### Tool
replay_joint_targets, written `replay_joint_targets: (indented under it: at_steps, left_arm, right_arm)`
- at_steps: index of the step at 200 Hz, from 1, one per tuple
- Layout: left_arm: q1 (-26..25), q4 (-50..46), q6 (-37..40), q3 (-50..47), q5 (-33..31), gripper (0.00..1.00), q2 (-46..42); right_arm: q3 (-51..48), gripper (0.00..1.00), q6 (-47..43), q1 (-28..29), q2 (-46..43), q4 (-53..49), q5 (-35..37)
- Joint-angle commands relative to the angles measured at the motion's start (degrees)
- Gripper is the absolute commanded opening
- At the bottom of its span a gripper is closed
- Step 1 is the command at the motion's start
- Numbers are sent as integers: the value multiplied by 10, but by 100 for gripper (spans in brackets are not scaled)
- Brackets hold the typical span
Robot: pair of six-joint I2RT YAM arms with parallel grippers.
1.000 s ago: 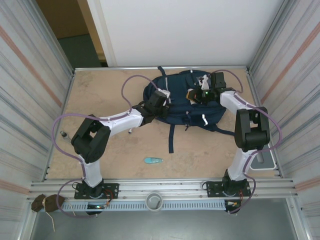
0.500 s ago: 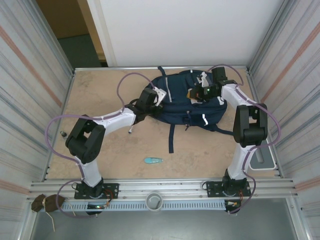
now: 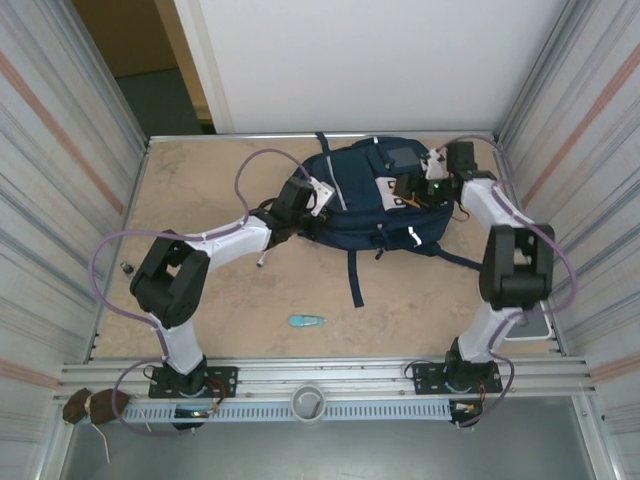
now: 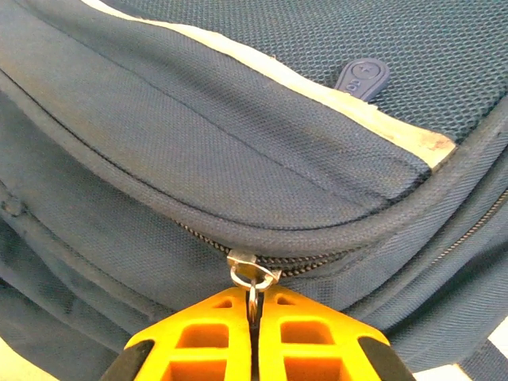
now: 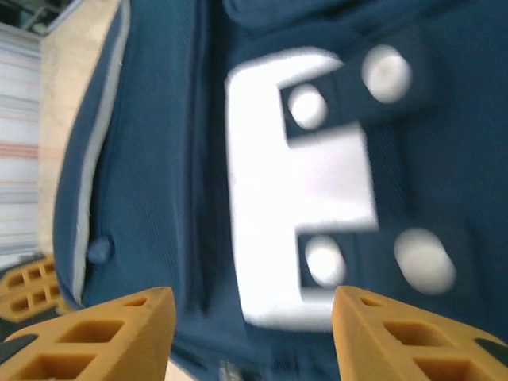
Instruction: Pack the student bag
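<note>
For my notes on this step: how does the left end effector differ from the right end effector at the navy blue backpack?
The left end effector is shut, pinching the small metal zipper pull of the navy blue fabric backpack; the right end effector is open and holds nothing. The left faces a zipper seam, the right a white label patch. Both have orange fingers.

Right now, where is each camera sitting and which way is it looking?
Top camera: above and behind the arms, looking down at the table and the large navy blue fabric backpack; both arms, the left pincer and the right pincer show.
Left wrist camera: on the left arm, facing the backpack's zip; its orange fingers are shut on the small metal zipper ring.
Right wrist camera: on the right arm, facing the backpack's blurry white label patch; its orange fingers stand apart.
Shared: every view sees the backpack.
</note>
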Motion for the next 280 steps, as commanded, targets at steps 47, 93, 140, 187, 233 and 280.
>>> replay_joint_targets:
  at_steps: [47, 93, 140, 187, 233, 280]
  left_arm:
    - [-54, -1, -43, -2, 30, 0, -39]
    - [-95, 1, -20, 27, 38, 0, -12]
    - [-104, 22, -26, 62, 51, 0, 20]
    - [-109, 54, -37, 55, 79, 0, 31]
    - [-112, 62, -20, 39, 67, 0, 37]
    - [-112, 66, -14, 29, 56, 0, 31]
  right_arm:
    - [-204, 60, 120, -2, -78, 167, 100]
    - [3, 55, 111, -12, 85, 151, 66]
    - [40, 58, 70, -10, 53, 79, 128]
    - [-195, 74, 145, 34, -105, 182, 54]
    - [-222, 67, 225, 88, -95, 275, -5]
    - [-241, 59, 238, 115, -137, 268, 103]
